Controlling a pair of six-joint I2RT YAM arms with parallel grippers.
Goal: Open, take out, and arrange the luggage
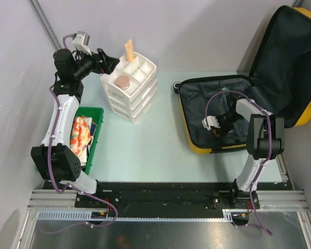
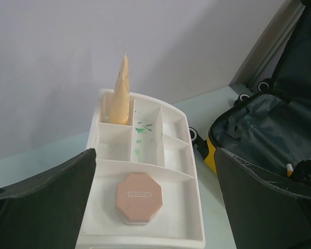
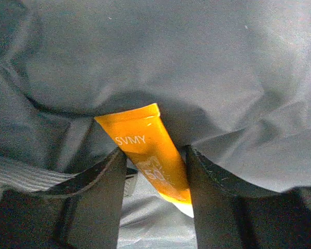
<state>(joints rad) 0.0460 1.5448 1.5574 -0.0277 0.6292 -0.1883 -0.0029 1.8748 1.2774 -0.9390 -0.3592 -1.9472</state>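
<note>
- With the right gripper (image 3: pixel 154 154): pinching narrow on an orange tube (image 3: pixel 145 136), appearing to press it from both sides with the fingers (image 3: pixel 101 197). Judging it as held, but not confirming any lift off the lining.
- Locating the luggage (image 1: pixel 212 149) at the right of the table, lying open with the lid raised at the rear right and black lining showing. Finding the right gripper down inside the base half.
- Noting the tube's long axis running away from the wrist, roughly in line with the fingers, crimped end far and pale end near. Gripping across the short width.
- With the left gripper (image 1: pixel 108 59): standing wide and empty, hovering over the near edge of the white drawer unit (image 1: pixel 142 106), well apart from the luggage.
- Recording in the unit's top tray a pink octagonal compact (image 2: pixel 139 198) and a tall pale cone (image 2: pixel 122 88) upright in a back compartment.
- Recording a green tray (image 1: pixel 96 132) at far left, holding patterned cloth.
- Judging the step in hand as taking out, and assigning it to the right arm as the nearer one.
- Expecting the next move to call for lifting clear of the yellow rim, then carrying leftward across the table toward the unit.
- Flagging two risks: the smooth tube slipping, and the loose lining snagging.
</note>
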